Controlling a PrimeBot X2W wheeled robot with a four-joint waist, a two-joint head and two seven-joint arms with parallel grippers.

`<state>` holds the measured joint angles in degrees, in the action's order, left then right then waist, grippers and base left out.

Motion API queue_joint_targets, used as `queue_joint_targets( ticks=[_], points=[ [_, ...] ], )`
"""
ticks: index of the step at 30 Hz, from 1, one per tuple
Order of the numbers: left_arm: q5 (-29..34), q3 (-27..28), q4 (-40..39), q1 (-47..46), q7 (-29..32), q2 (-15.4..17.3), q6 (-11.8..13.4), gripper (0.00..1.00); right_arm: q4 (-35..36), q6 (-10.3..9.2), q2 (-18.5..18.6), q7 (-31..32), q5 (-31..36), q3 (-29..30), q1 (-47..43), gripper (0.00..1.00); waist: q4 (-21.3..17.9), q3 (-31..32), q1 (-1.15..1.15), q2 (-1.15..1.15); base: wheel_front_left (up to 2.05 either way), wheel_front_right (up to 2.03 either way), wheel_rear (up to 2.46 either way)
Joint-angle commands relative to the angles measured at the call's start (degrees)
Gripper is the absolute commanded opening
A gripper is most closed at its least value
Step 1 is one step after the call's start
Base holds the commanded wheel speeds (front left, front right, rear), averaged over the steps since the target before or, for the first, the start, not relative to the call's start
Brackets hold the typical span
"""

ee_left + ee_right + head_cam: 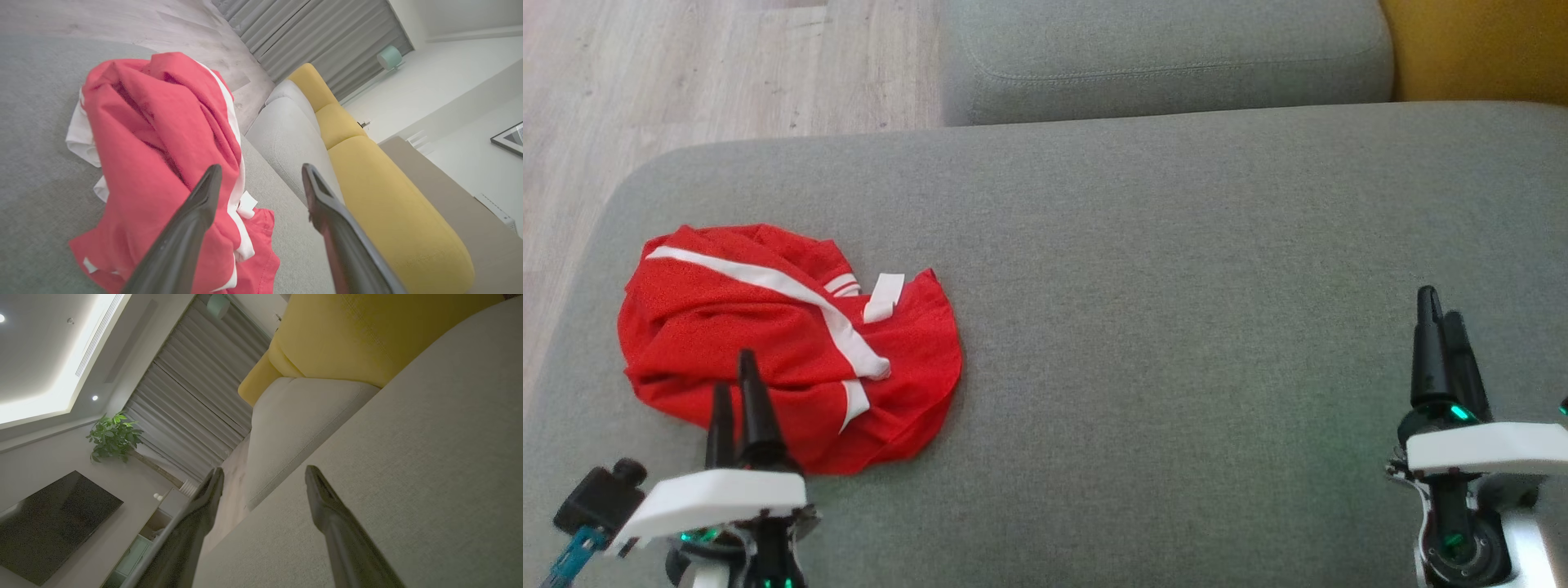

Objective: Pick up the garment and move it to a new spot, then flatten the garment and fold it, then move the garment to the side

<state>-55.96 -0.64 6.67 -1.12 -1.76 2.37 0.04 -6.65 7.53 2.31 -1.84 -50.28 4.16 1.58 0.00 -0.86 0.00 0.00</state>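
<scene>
Red garment [784,343] near left edge of seat [1176,327], left end effector [734,371] and right end effector [1437,304] parted, empty

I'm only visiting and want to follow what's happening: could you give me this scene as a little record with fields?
garment: red with white stripes, crumpled in a heap
resting on: grey cushion, toward its left end
left gripper: open, at the garment's near edge, gripping nothing
right gripper: open, over bare cushion far to the right
background: yellow backrest, wooden floor
task stage: garment not yet lifted or flattened
</scene>
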Motion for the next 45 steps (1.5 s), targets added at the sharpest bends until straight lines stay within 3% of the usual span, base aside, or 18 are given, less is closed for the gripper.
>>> queue_joint_targets(
  ticks=[1,12,33,45],
  points=[
    [2.4,0.0,-2.7,-3.2,-0.9,0.3,0.4,1.00,3.0,-0.02,0.3,-0.9,2.4,-0.8,2.5,1.00,-0.1,0.0,0.00,0.00,0.00,0.00,0.00],
    [13.9,-7.3,-3.0,-4.2,-2.8,3.4,2.6,1.00,3.9,-0.02,0.3,-2.8,12.9,-2.6,2.0,1.00,-0.3,0.1,0.00,0.00,0.00,0.00,0.00],
    [27.3,-17.6,-3.3,-6.6,-6.3,7.4,8.5,1.00,5.2,-0.03,0.4,-6.3,30.8,-5.7,0.9,1.00,0.1,0.4,0.00,0.00,0.00,0.00,0.00],
    [34.9,-21.8,-3.4,-7.7,-8.4,8.6,9.8,1.00,5.7,-0.03,0.5,-8.3,42.2,-7.3,0.8,1.00,0.0,0.2,0.00,0.00,0.00,0.00,0.00]
  ],
)
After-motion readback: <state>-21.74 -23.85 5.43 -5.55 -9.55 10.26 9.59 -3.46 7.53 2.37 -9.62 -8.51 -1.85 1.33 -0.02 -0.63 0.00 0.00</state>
